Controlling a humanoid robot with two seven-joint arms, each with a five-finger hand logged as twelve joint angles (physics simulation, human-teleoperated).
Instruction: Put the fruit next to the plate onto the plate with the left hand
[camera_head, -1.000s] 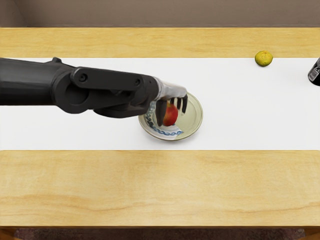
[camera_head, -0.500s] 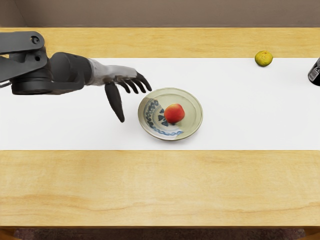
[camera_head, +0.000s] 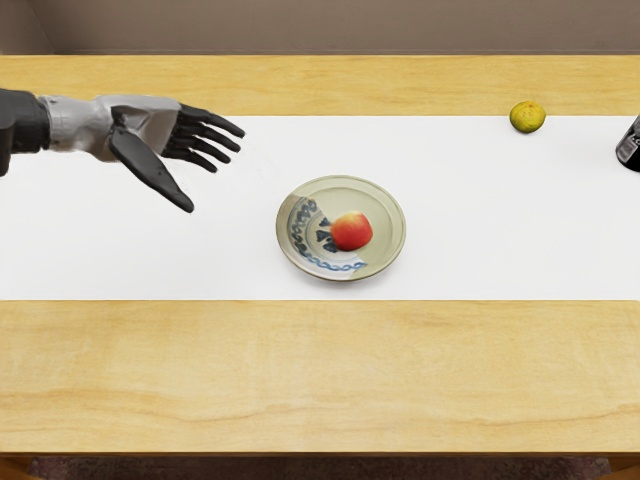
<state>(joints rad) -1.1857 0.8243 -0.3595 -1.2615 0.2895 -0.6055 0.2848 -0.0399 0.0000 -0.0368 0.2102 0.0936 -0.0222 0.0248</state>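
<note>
1. The left hand hangs over the far left part of the table, its arm coming in from the left edge of the view.
2. This hand is empty. Its dark fingers are spread and stretched out toward the right, and the thumb points down toward the near right.
3. The hand is well apart from the plate and touches nothing on the table.
4. The plate is round and pale greenish, with a blue pattern on its left inner side. It lies on the white runner, close to that strip's near edge and about at the table's middle.
5. The task's fruit, a red apple with a yellowish patch, rests on the plate near its centre. It is inside the rim and free of the hand.
6. A small yellow-green citrus fruit sits far to the right at the far edge of the runner, well apart from the plate.
7. A dark can stands at the right edge, just right of and nearer than the citrus fruit. It is cut off by the frame.
8. The runner crosses the light wooden table from left to right, with bare wood showing along both its far and near sides.
</note>
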